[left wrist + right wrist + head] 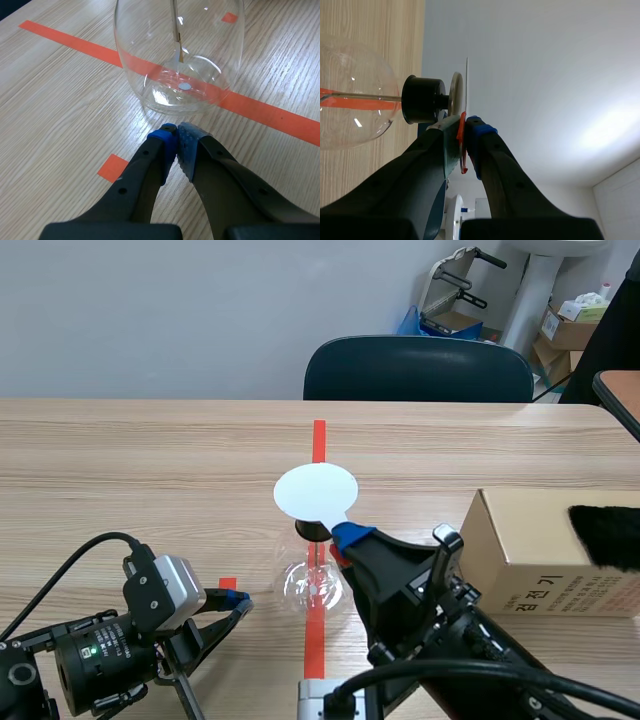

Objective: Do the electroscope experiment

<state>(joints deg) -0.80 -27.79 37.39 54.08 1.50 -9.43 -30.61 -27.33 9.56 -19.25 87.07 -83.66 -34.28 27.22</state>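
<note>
Task approx. midway, I'd say: right pincer (350, 538) is clamped on the red tab (462, 130) of a white disc (316, 492). The disc is held over the electroscope (313, 580), just beside its top plate (455, 92); touching or not, can't tell. Prob. left to do: check the foil (177, 47) inside, then take the disc away. Left pincer (176, 145) has tips together, holding nothing, low over the table (150, 460) just beside the electroscope base. Box (530, 550) w/ black fur (605, 535) is well apart from the electroscope.

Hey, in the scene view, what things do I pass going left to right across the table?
left gripper → glass electroscope flask → cardboard box. The white disc in the right gripper overlaps the flask, so it is left out.
</note>
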